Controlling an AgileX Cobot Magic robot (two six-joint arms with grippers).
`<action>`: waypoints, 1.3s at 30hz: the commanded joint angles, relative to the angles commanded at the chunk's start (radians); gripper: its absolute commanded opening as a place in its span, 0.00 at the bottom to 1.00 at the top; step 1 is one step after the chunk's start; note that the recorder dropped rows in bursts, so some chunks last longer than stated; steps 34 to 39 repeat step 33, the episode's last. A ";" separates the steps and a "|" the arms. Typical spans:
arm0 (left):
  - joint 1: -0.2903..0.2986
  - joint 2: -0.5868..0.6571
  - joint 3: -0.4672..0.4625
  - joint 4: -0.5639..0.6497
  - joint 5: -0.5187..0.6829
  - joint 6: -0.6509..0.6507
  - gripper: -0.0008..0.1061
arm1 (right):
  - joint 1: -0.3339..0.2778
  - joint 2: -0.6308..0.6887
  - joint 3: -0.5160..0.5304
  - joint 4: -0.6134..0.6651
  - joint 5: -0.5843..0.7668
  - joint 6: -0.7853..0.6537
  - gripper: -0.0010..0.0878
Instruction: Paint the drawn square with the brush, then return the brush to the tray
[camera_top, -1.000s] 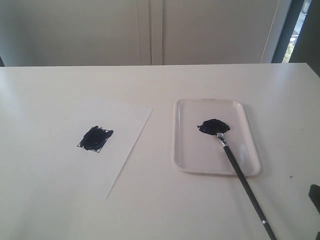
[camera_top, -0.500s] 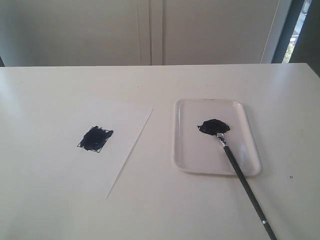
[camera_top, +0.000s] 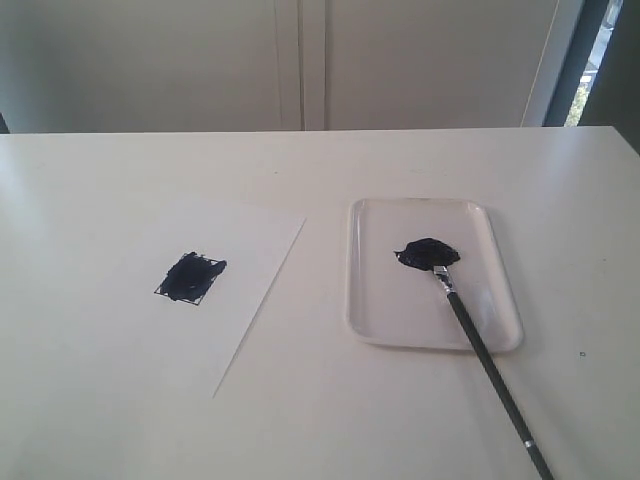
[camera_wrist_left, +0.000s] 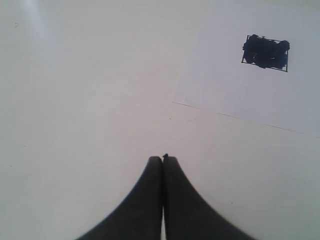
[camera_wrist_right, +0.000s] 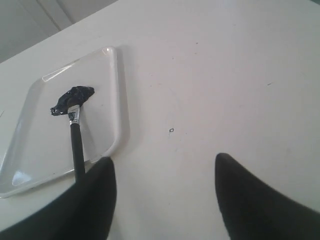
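The drawn square (camera_top: 190, 277) on the white paper (camera_top: 230, 300) is smeared with dark blue-black paint; it also shows as the square (camera_wrist_left: 265, 52) in the left wrist view. The brush (camera_top: 485, 360) lies with its bristle tip on the paint blob (camera_top: 428, 251) in the tray (camera_top: 380, 320), its black handle running out over the rim toward the near table edge. In the right wrist view the brush (camera_wrist_right: 76, 140) rests on the tray (camera_wrist_right: 117, 100), beside one finger. My right gripper (camera_wrist_right: 164, 162) is open and holds nothing. My left gripper (camera_wrist_left: 163, 159) is shut and empty, over bare table.
The white table carries only the paper sheet on the left and the tray on the right. A grey wall (camera_top: 300, 60) runs behind the far table edge. A tiny dark speck (camera_top: 582, 353) lies right of the tray.
The dark tip of my right gripper, seen at the right edge one second ago, has withdrawn out of the exterior view. Brush, tray and paper have not moved.
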 joint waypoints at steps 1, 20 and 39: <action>0.000 0.000 0.000 0.000 0.000 0.000 0.01 | 0.000 0.000 0.000 0.000 0.000 0.000 0.64; 0.000 0.000 0.000 0.000 -0.020 0.000 0.01 | 0.000 0.000 0.000 -0.002 0.000 0.000 0.64; 0.000 0.000 0.000 0.000 -0.020 0.000 0.01 | 0.000 0.000 0.000 -0.002 0.000 0.000 0.64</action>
